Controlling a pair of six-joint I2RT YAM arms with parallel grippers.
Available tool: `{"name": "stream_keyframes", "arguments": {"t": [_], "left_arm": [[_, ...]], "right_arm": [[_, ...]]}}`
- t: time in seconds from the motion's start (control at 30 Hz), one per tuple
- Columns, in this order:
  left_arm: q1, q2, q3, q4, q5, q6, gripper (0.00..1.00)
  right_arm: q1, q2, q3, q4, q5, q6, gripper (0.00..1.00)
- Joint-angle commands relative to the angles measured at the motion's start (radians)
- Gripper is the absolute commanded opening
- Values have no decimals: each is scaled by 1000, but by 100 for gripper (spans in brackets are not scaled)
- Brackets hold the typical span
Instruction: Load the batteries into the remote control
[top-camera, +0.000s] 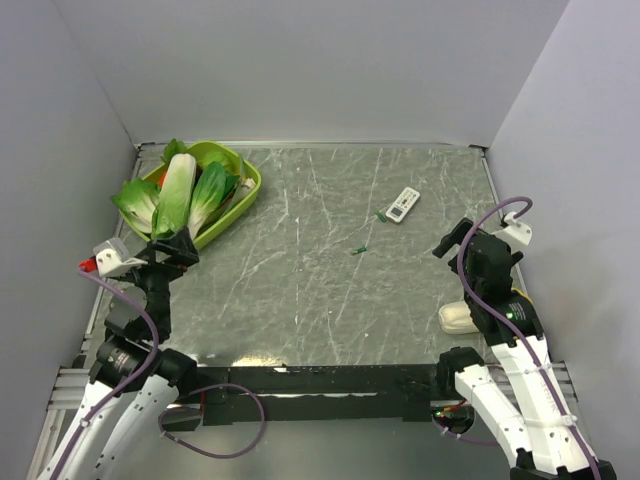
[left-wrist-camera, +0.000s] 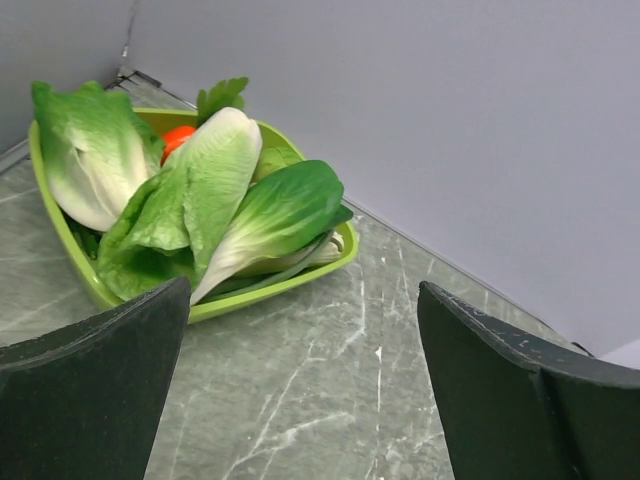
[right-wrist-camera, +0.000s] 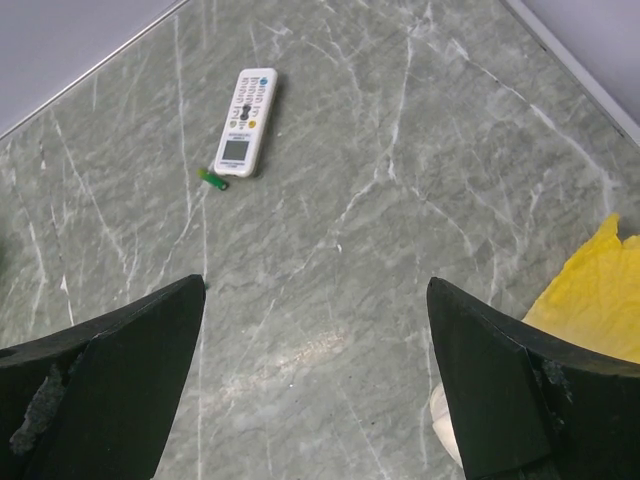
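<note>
The remote control lies white face up at the far right of the table; it also shows in the right wrist view. One green battery lies at its near end, also seen in the right wrist view. A second green battery lies apart, nearer the table's middle. My right gripper is open and empty, well short of the remote; in its wrist view it hangs over bare table. My left gripper is open and empty by the green tray, over bare table.
A lime-green tray of leafy vegetables stands at the far left, also in the left wrist view. A rounded cream-white lump lies by my right arm. A yellow thing sits at the right. Grey walls enclose the table.
</note>
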Motion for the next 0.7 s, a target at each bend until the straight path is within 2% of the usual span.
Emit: {"name": "stream_keyframes", "arguments": {"t": [0.0,0.17,0.37,0.53,0.57,0.63,0.67], "left_arm": [[-12,-32,-18,61,27,8,99],[-12,-17,-15,64,30,10,99],[0,43,13,45,43,34,99],[20,86,7,67,75,74,99],[26,92,5,76,86,80,99],[50,115,8,79,116,76,99],[57,123,11,74,125,74,99]], "right_arm": [[6,26,50,-23,47,-10,100],[6,72,81,26,9,-51,100],[7,225,113,169,-92,-104,100],[4,495,256,158,-103,-90,100],[4,541,329,114,-103,-79,100],[1,700,423,45,-116,-50,100],[1,808,522,-28,-116,-42,100]]}}
